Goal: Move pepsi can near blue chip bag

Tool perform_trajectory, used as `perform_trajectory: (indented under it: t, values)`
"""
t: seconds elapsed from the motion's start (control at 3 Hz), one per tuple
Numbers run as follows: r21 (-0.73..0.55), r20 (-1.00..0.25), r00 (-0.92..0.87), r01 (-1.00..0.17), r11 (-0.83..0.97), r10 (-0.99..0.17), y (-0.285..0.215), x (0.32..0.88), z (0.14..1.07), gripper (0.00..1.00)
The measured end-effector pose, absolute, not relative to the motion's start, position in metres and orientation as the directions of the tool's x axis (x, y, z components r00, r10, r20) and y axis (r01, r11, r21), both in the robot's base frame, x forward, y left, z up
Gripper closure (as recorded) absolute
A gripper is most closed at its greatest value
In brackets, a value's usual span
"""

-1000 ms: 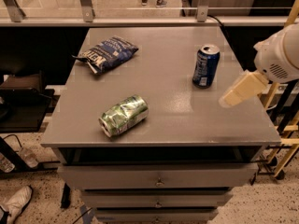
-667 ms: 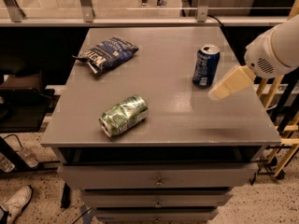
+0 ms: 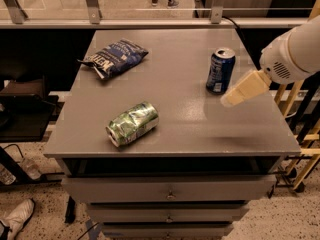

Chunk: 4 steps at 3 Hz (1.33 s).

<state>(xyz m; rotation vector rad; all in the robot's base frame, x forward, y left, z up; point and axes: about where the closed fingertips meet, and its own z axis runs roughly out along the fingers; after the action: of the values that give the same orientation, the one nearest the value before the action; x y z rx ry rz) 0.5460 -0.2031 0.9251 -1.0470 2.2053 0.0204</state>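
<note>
While the pepsi can stands upright at the right, well apart from the blue chip bag at far left, the gripper is held just beside it, opening not discernible; a square mid-height grasp is advised.

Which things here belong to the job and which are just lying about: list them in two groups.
Job: pepsi can, upright on the table, right side; blue chip bag, flat, far left; gripper, just right of the can.
Lying about: crushed green can, on its side near the front.
</note>
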Motion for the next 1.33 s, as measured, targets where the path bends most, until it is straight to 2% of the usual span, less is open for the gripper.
perform_trajectory:
  t: [0.67,1.33]
  values:
    - [-0.206,-0.720,-0.437,-0.607,0.768,-0.539,-0.212,0.591,0.916,0.00]
    - [-0.141,-0.789,-0.425,-0.578,0.804,-0.444,-0.206,0.622,0.910,0.00]
